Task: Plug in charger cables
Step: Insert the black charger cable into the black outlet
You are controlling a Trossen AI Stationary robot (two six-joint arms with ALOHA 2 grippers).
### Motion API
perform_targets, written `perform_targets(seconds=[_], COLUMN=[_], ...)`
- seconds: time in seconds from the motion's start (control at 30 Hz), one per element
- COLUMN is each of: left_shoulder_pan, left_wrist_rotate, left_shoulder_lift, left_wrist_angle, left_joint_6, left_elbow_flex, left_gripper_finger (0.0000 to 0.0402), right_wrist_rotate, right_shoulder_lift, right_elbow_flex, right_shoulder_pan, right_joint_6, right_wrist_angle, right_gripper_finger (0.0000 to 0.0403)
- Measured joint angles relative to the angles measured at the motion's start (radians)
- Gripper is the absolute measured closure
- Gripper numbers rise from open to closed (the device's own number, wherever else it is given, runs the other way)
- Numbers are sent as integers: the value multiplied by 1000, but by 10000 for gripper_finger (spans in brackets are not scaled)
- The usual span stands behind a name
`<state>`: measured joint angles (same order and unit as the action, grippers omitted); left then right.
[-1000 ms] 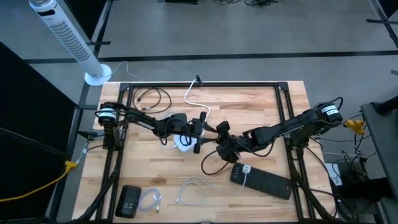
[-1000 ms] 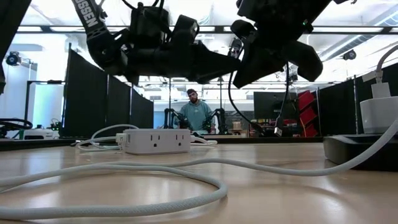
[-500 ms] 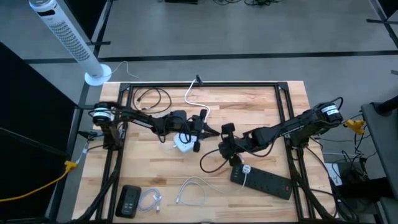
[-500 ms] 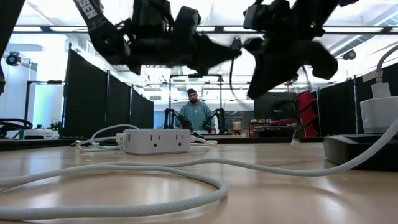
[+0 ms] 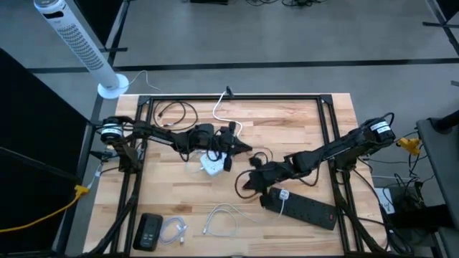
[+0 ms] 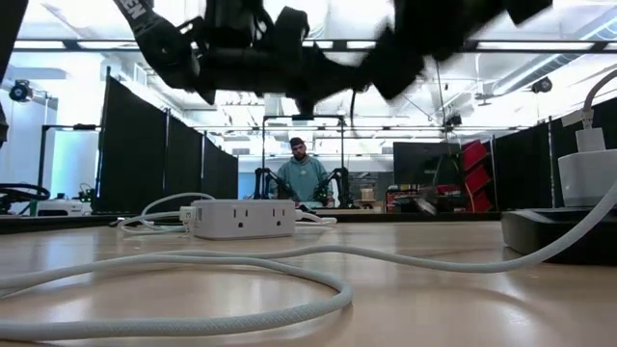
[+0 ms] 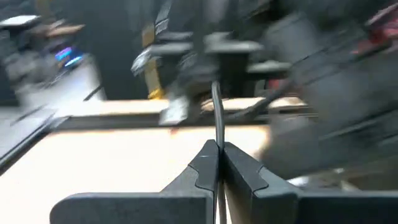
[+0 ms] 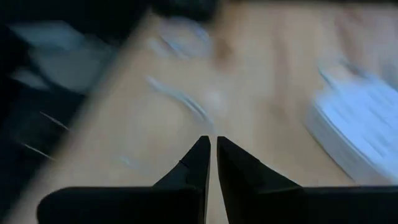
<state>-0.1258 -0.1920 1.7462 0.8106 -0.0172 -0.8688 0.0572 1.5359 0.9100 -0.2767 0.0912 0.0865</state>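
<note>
**Two hands over a cable-strewn counter**

Two dark arms are reaching in over the pale wooden counter (image 5: 301, 122). The left hand (image 7: 218, 163) is pinching a thin black charger cable (image 7: 217, 115) between its closed fingers, above the square white socket cube (image 5: 210, 165). The right hand (image 8: 211, 149) is hanging with fingers together, gripping nothing visible, near the long black power strip (image 5: 305, 208). Two white coiled cables (image 5: 222, 220) are lying at the front edge, and one black coil (image 5: 176, 111) is sitting at the back.
</note>
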Motion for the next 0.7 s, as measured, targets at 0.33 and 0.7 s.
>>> perform_targets(seconds=[0.33,0.7], left_shoulder_pan=[-74,-70], left_wrist_rotate=[-7,-294], left_shoulder_lift=[0,-18], left_wrist_angle=[-83,-78], left_joint_6=[-211,-287], left_elbow_flex=[0,1], left_gripper_finger=[401,401], right_wrist_rotate=[99,-500], right_shoulder_lift=[-21,34], right_elbow_flex=[266,269], right_shoulder_pan=[-49,-80], right_joint_6=[-93,22], right_wrist_angle=[-83,-590], right_gripper_finger=[389,389])
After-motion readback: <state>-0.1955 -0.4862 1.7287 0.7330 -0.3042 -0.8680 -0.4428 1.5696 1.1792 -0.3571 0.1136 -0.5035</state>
